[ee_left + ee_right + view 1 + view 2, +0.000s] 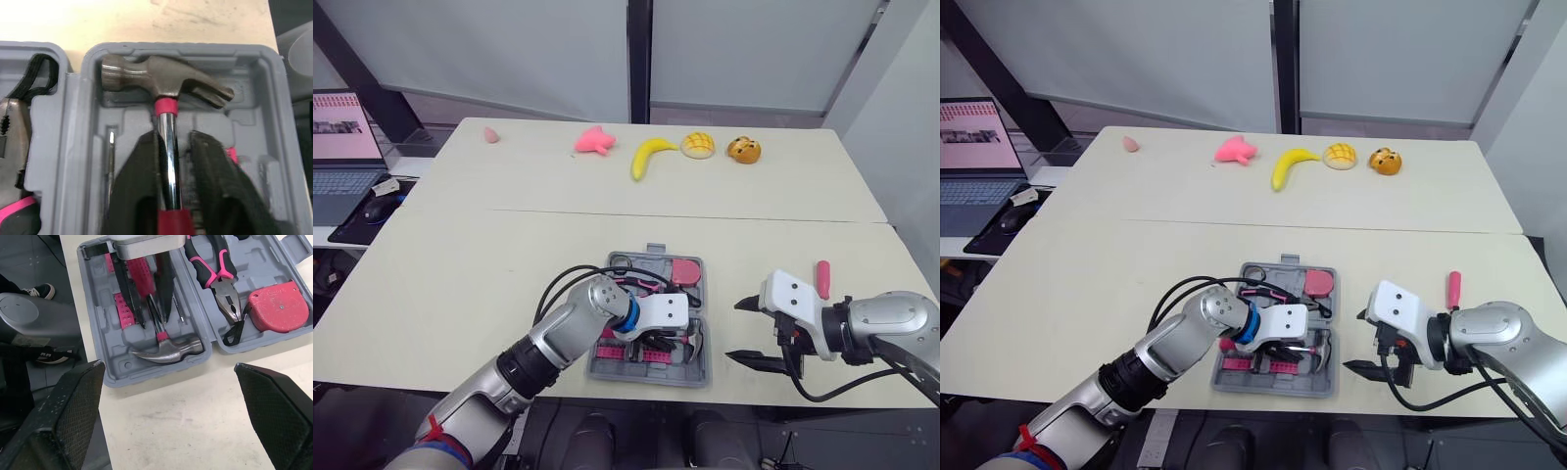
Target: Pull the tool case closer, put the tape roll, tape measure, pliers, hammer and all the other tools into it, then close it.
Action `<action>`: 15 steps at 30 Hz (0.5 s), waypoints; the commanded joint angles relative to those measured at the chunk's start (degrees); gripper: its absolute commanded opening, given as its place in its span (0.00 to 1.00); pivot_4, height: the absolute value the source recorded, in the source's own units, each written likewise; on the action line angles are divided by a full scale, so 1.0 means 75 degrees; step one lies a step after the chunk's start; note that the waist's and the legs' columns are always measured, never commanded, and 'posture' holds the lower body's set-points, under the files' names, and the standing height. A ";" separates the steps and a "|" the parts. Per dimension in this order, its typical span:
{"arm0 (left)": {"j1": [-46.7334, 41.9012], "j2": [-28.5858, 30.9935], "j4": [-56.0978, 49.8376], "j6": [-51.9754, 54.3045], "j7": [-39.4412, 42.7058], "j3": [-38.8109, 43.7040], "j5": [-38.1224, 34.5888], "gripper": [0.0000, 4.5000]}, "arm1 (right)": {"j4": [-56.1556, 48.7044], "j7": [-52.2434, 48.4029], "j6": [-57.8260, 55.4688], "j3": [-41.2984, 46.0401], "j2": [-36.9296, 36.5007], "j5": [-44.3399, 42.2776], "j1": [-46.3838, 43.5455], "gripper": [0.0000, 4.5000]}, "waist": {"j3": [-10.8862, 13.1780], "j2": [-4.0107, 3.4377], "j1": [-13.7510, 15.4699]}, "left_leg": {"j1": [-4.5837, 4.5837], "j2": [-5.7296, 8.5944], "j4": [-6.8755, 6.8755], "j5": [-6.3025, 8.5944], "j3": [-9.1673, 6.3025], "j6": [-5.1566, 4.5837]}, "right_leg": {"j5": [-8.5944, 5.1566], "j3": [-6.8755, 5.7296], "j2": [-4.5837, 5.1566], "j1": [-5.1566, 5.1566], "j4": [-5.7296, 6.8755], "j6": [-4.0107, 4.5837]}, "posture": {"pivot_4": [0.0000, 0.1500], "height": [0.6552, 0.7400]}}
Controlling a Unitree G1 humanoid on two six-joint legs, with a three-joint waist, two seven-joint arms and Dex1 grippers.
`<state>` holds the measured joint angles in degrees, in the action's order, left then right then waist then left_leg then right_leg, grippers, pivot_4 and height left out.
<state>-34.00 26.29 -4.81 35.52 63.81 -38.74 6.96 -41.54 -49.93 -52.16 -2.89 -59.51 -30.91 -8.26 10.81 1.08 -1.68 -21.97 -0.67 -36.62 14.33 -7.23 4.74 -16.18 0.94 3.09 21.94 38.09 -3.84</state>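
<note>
Fingers [137, 186] of the left gripper [172, 139] are loosely around the metal shaft of the hammer [166, 81], which lies in its slot in the open case [651, 376] at the lower centre of the frame, beside the pliers [215, 269] and tape measure [279, 306]. Right gripper [734, 331] hangs just right of the case over the desk [460, 274], its fingers [73, 416] spread wide and empty, a pink-handled tool [822, 279] lying near it.

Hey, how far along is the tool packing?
Done: the tool case sits close, with pliers, tape measure and hammer inside. In hand: the left gripper is at the hammer; the right gripper hangs open beside the case. Left: the pink-handled tool on the table, then closing the case.
</note>
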 commanded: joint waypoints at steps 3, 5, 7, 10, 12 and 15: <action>-0.0274 0.0223 -0.0665 0.0428 0.0197 0.0495 -0.0335 0.55 | -0.0262 0.0005 -0.0023 0.0346 -0.0073 -0.0162 -0.0068 1.00 | 0.0000 0.0000 -0.0006 | -0.0001 0.0000 0.0000 0.0000 -0.0001 0.0000 | 0.0000 0.0000 0.0000 0.0003 0.0002 0.0000 | 1.00 0.96; -0.0340 0.0316 -0.0756 0.0160 0.0329 0.0683 -0.0543 0.55 | -0.0252 0.0006 -0.0028 0.0345 -0.0056 -0.0174 -0.0101 1.00 | 0.0000 0.0000 0.0000 | -0.0004 0.0000 -0.0001 0.0000 0.0000 0.0000 | 0.0001 0.0000 0.0000 0.0003 0.0001 0.0002 | 1.00 0.96; -0.0327 0.0409 -0.0679 -0.0403 0.0480 0.0884 -0.0763 0.55 | -0.0238 0.0015 -0.0033 0.0342 -0.0043 -0.0196 -0.0142 1.00 | 0.0000 0.0000 0.0001 | -0.0005 0.0000 -0.0002 0.0000 0.0000 0.0000 | 0.0001 0.0000 0.0000 0.0003 0.0000 0.0002 | 1.00 0.96; -0.0311 0.0610 -0.0161 -0.1304 0.0822 0.1124 -0.1004 0.46 | -0.0209 0.0017 -0.0024 0.0321 -0.0037 -0.0192 -0.0203 1.00 | 0.0000 0.0000 -0.0006 | -0.0003 0.0000 -0.0002 0.0000 0.0001 0.0000 | 0.0005 0.0000 0.0001 0.0003 -0.0001 0.0009 | 1.00 0.96; -0.0341 0.0730 0.0173 -0.1686 0.1080 0.1186 -0.1102 0.35 | -0.0187 0.0011 -0.0016 0.0305 -0.0037 -0.0179 -0.0234 1.00 | 0.0000 0.0000 -0.0010 | -0.0001 0.0000 -0.0001 0.0000 0.0002 0.0000 | 0.0018 0.0000 0.0000 0.0003 0.0000 0.0032 | 1.00 0.96; -0.0366 0.0819 0.0529 -0.2024 0.1354 0.1133 -0.1130 0.14 | -0.0160 0.0010 -0.0008 0.0274 -0.0026 -0.0163 -0.0271 1.00 | 0.0000 0.0000 -0.0003 | -0.0003 0.0000 -0.0002 0.0000 0.0002 0.0000 | 0.0019 0.0000 0.0000 0.0003 -0.0001 0.0032 | 1.00 0.96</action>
<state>-35.91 32.30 -0.98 22.52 72.59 -31.10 -0.76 -41.59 -49.88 -52.58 -1.80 -59.51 -31.66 -9.71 10.81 1.07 -1.70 -22.01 -0.68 -36.63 14.33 -7.21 4.74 -16.04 0.94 3.09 21.97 38.07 -3.60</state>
